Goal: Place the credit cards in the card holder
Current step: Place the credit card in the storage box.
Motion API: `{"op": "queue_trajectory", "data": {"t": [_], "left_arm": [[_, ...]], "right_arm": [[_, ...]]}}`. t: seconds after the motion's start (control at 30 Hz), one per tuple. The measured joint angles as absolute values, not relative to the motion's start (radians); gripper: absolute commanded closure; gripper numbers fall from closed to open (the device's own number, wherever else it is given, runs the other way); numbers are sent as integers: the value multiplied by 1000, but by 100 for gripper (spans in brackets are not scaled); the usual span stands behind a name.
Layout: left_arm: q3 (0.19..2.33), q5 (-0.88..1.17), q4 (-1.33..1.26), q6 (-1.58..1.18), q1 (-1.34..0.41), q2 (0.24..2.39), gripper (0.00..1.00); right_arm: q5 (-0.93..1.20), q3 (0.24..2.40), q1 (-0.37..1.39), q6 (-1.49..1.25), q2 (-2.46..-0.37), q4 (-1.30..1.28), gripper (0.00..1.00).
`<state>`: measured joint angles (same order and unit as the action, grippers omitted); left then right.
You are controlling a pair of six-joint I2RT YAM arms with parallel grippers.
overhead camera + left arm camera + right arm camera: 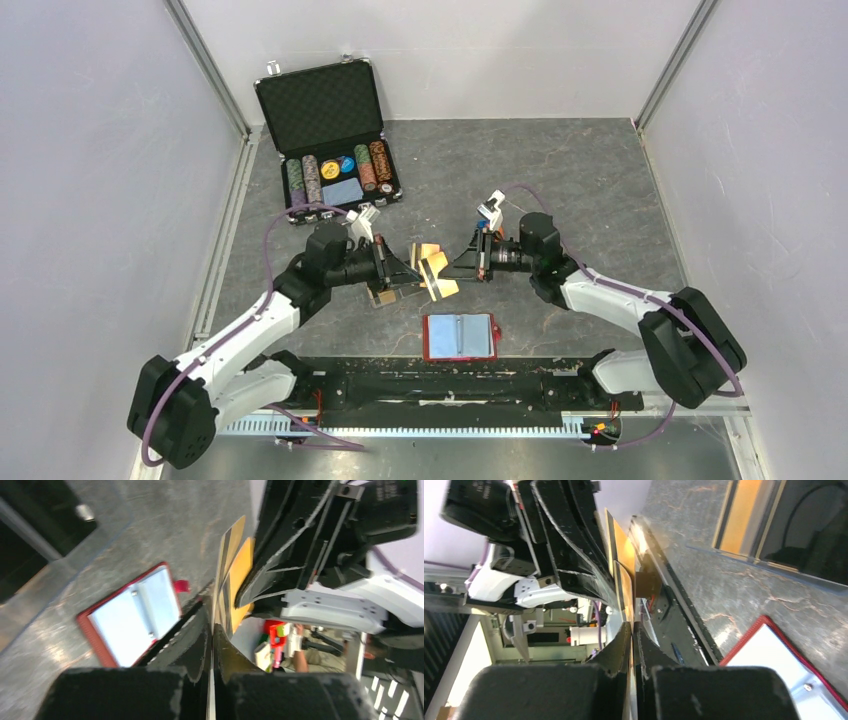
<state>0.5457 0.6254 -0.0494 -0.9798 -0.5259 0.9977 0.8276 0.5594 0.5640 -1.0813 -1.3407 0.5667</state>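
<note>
Two orange-gold credit cards [433, 270] hang edge-on above the table between my two grippers, overlapping each other. My left gripper [404, 268] is shut on one card [226, 565], whose thin edge runs between its jaws [212, 626]. My right gripper [462, 265] faces it and is shut on the other card [623, 580], pinched at its jaws [631, 626]. The clear card tray [384, 296] sits on the table just below my left gripper. In the right wrist view the card tray [744, 517] shows an orange-gold card inside.
The red card holder lies open near the front edge, below the cards. The open black chip briefcase [335, 130] with poker chips stands at the back left. White walls enclose the grey table [590, 180] on three sides.
</note>
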Motion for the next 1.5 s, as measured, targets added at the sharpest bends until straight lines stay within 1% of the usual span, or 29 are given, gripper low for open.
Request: {"op": "queue_trajectory", "data": {"t": [0.17,0.3,0.67,1.0,1.03,1.2,1.27,1.3,1.4,1.5], "left_arm": [[603,491,187,-864,-512,989,98],[607,444,278,-821,-505,991,98],[611,370,321,-789,-479,1142,98],[652,318,319,-765,-452,1159,98],[652,315,319,-764,-450,1159,96],[659,310,319,-762,-444,1180,80],[661,307,319,-760,-444,1196,70],[661,304,319,-758,-443,1205,66],[662,288,337,-743,-443,1225,49],[666,270,375,-723,-443,1233,40]], "right_arm": [[806,568,561,-967,-1323,402,100],[802,568,561,-916,-1312,325,100],[737,568,531,-804,-1222,173,100],[684,514,526,-741,-1163,89,100],[682,506,526,-739,-1161,85,100],[674,491,526,-728,-1160,70,100],[671,491,526,-720,-1160,66,100],[670,491,526,-715,-1160,63,100],[655,487,526,-704,-1159,52,100],[646,475,526,-697,-1153,44,100]]}}
